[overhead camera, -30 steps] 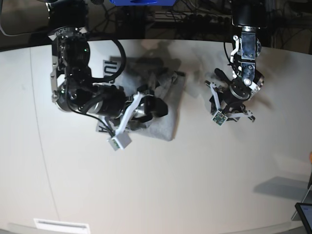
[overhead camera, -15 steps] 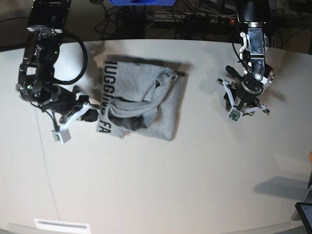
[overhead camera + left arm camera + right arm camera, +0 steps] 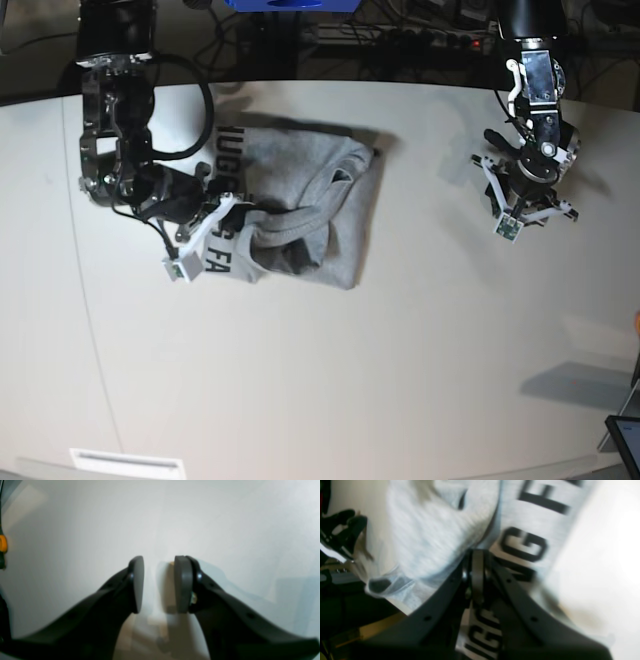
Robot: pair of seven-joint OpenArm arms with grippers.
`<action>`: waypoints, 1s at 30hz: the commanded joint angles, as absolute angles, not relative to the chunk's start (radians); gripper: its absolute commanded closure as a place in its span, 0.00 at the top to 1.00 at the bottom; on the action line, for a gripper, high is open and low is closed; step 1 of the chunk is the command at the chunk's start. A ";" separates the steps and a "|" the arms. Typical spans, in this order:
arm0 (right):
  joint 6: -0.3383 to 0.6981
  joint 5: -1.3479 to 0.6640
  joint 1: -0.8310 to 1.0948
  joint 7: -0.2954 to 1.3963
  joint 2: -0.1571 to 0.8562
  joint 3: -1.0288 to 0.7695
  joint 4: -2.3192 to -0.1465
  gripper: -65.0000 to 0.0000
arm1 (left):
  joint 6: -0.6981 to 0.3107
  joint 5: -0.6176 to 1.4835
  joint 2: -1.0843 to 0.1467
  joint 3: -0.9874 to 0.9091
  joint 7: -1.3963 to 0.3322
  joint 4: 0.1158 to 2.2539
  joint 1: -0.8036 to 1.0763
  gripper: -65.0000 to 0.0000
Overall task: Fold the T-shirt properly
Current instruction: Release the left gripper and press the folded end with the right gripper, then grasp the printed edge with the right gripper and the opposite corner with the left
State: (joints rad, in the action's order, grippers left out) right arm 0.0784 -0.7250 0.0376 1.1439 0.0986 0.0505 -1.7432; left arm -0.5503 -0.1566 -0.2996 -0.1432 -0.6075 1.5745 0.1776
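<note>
The T-shirt (image 3: 300, 200) lies crumpled on the white table (image 3: 350, 380) at centre left, grey with black block letters along its left edge. My right gripper (image 3: 238, 212) is at that lettered edge. In the right wrist view the right gripper (image 3: 477, 555) is shut, its tips against a fold where plain grey cloth meets the T-shirt (image 3: 432, 530) lettering; no cloth shows between the jaws. My left gripper (image 3: 524, 198) hangs over bare table to the shirt's right. In the left wrist view the left gripper (image 3: 159, 562) is open with nothing in it.
Cables and dark equipment run behind the table's back edge (image 3: 420, 85). A dark screen corner (image 3: 625, 440) sits at the lower right. A white label (image 3: 125, 462) lies at the front left edge. An orange object (image 3: 2, 543) shows at the left wrist view's left edge.
The right arm swung left off the shirt, then came back to the lettered left edge and shut its jaws. The left arm drifted right. The shirt's folds shifted slightly.
</note>
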 commanded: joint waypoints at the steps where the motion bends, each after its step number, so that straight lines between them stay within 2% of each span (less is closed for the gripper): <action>1: 0.081 -0.739 0.021 1.135 0.101 0.065 -1.756 0.00 | -0.596 -0.216 -0.303 -0.139 -0.746 1.552 0.211 0.34; 8: 0.079 -0.737 -0.024 1.135 0.099 0.142 -1.756 0.00 | -0.596 -0.216 -0.303 -0.140 -0.745 1.552 0.211 0.34; 16: 0.077 -0.737 -0.054 1.136 0.096 0.151 -1.756 0.00 | -0.596 -0.213 -0.303 -0.137 -0.745 1.552 0.211 0.34; 23: 0.077 -0.737 -0.070 1.135 0.061 0.255 -1.756 0.00 | -0.596 -0.211 -0.303 -0.134 -0.745 1.552 0.209 0.34; 30: 0.077 -0.737 -0.099 1.136 0.074 0.239 -1.758 0.00 | -0.596 -0.209 -0.303 -0.140 -0.745 1.550 0.211 0.34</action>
State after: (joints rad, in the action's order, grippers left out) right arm 0.0776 -0.7254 -0.0776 1.1530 0.0719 0.2451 -1.7424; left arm -0.5503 -0.1562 -0.3016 -0.1417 -0.6067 1.5745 0.1783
